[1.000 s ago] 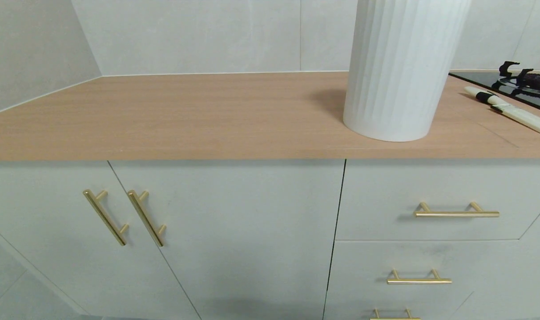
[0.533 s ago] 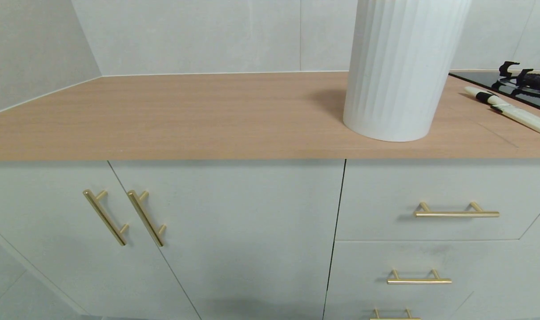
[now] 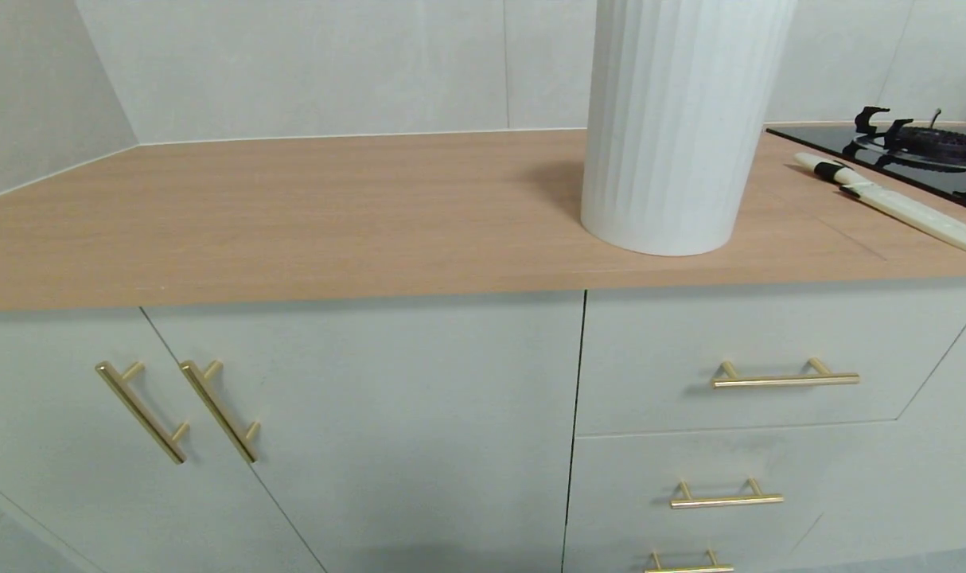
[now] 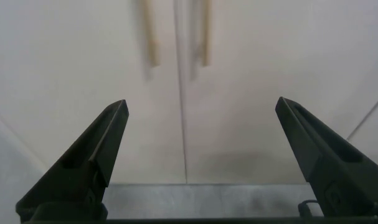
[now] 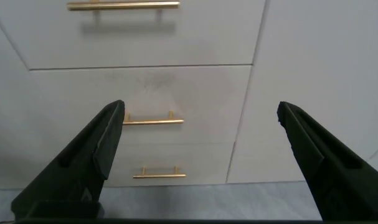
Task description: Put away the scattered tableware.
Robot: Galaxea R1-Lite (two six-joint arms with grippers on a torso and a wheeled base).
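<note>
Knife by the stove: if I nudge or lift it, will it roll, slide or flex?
The knife lies flat and looks slim and rigid, so it is probably light and stiff, not floppy. Its smooth cream surface on the smooth countertop suggests it would slide rather than roll. Lying so low, it may be awkward to grip.

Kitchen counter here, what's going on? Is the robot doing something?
Nothing is being handled right now. The left gripper is open and empty, facing the cabinet doors. The right gripper is open and empty, facing the drawers. Up on the counter, a cream knife lies between a tall white ribbed container and the stove. The knife looks like the tableware to put away, and it lies untouched.
</note>
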